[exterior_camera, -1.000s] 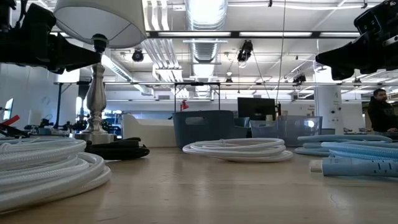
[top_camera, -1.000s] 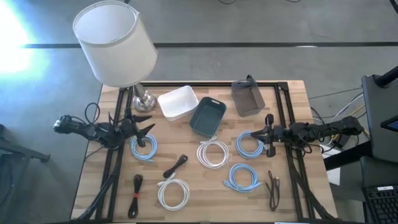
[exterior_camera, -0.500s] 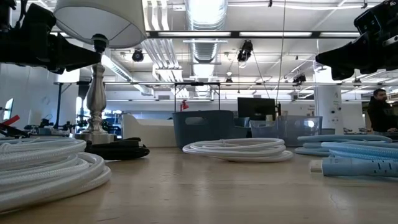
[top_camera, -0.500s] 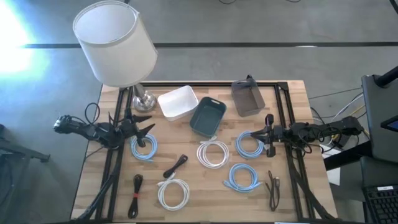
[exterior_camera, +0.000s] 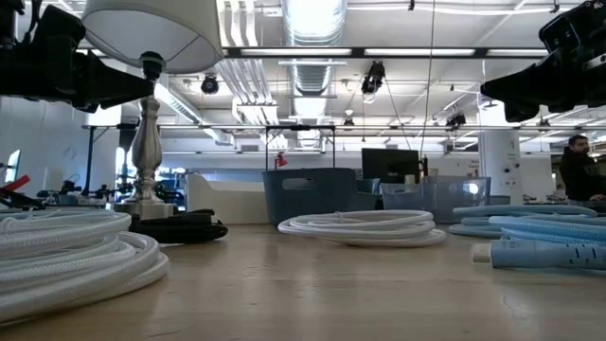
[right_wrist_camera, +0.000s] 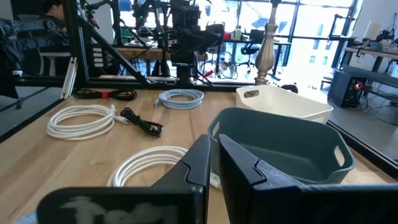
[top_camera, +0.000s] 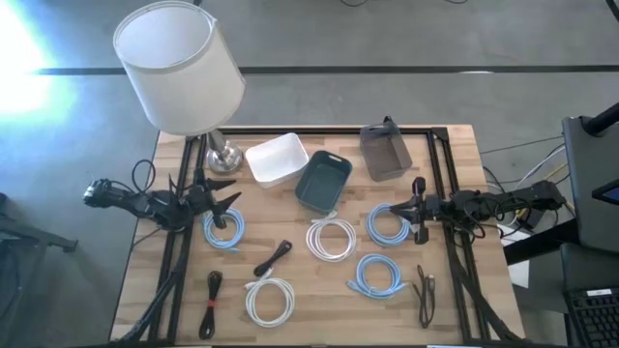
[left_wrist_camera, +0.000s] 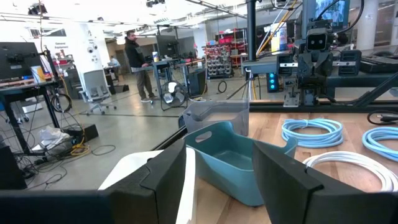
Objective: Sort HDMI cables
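Wooden table (top_camera: 455, 145): all cables lie on it, none is in a bin yet, so sorting seems not begun.
Step in hand: both arms hover at the table sides; I judge this is the start, before the first pick.
Left gripper (top_camera: 228, 205): fingers wide apart, holding nothing, touching nothing; a light-blue coil (top_camera: 223, 230) lies just beside the fingertips.
Right gripper (top_camera: 418, 210): fingers together, empty; another light-blue coil (top_camera: 389, 226) lies just beside them, a third light-blue coil (top_camera: 377, 275) a little farther.
White coils (top_camera: 332, 238): between the two grippers, with the second one (top_camera: 269, 299) farther from both.
Black bundles (top_camera: 274, 258): three, all apart from any finger.
Bins: white bin (top_camera: 278, 159), teal bin (top_camera: 322, 180), grey bin (top_camera: 386, 151), ahead of the fingers.
Next move: probably lower the left fingers around the near coil, then close.
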